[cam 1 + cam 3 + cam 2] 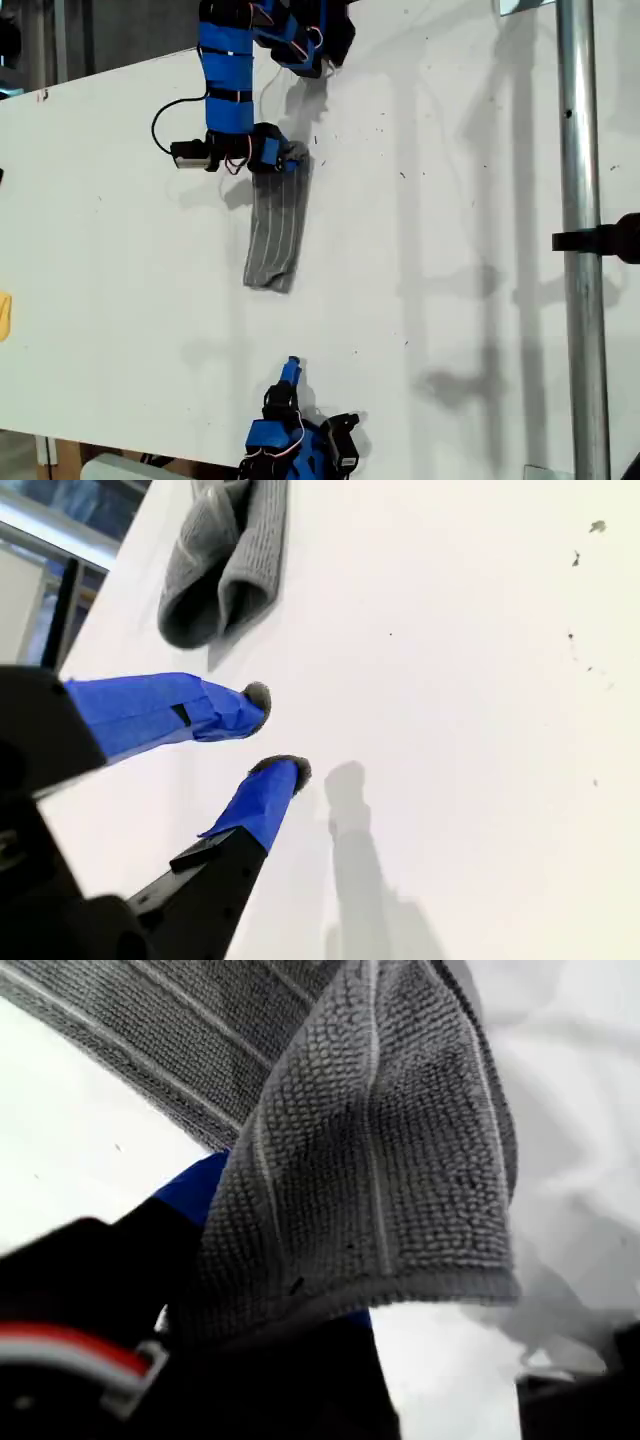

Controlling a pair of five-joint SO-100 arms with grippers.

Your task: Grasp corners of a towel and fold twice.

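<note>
The towel [276, 235] is lying on the white counter [450, 250] as a long, narrow grey band, folded over on itself, running from the upper arm down toward the middle of the exterior view. Its far end is lifted slightly where my first pincer [290, 158] is clamping it; in the first wrist view the striped cloth [380, 1160] is draping right over the blue finger, hiding most of it. I am reading that as a closed grip on the towel's end, though the cloth is covering the tips themselves, so whether a true corner is caught I cannot tell. The lower end of the band is resting flat on the counter, rounded like a fold.

My second pincer [292, 368] is sitting at the bottom of the exterior view, well apart from the towel, pointing up toward it. In the second wrist view my second pincer [275, 735] is standing open, its two blue-taped fingers [160, 715] apart with bare counter between them, holding nothing, and the towel's folded end [220, 570] is showing beyond.

A small yellow object [4, 315] is peeking in at the exterior view's left edge. A metal pole [582, 240] is standing at the exterior view's right.
</note>
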